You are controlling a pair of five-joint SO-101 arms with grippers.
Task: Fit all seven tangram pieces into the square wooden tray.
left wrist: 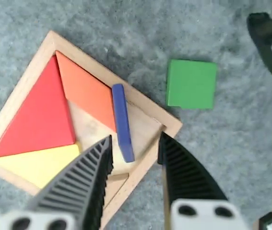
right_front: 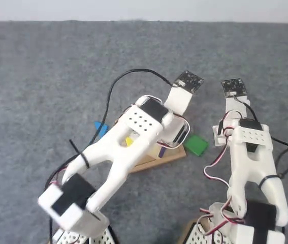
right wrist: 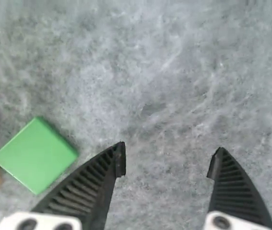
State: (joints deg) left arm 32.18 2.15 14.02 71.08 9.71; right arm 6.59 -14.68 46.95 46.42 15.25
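Note:
The square wooden tray point(left wrist: 151, 111) holds a red triangle point(left wrist: 37, 117), an orange parallelogram point(left wrist: 85, 88) and a yellow triangle point(left wrist: 37, 164). A dark blue piece point(left wrist: 122, 122) stands on its edge in the tray's bare part, against the orange parallelogram. My left gripper point(left wrist: 135, 143) hovers open just above it, gripping nothing. A green square point(left wrist: 192, 84) point(right wrist: 35, 155) point(right_front: 196, 145) lies on the carpet beside the tray. My right gripper point(right wrist: 169, 153) is open over bare carpet, a little way from the green square. A light blue piece point(right_front: 100, 128) lies on the tray's other side.
Grey carpet covers the table. The left arm point(right_front: 118, 152) hides most of the tray point(right_front: 156, 158) in the high view. The right arm point(right_front: 248, 152) stands close beside it, and its dark fingers point(left wrist: 270, 38) reach near the green square.

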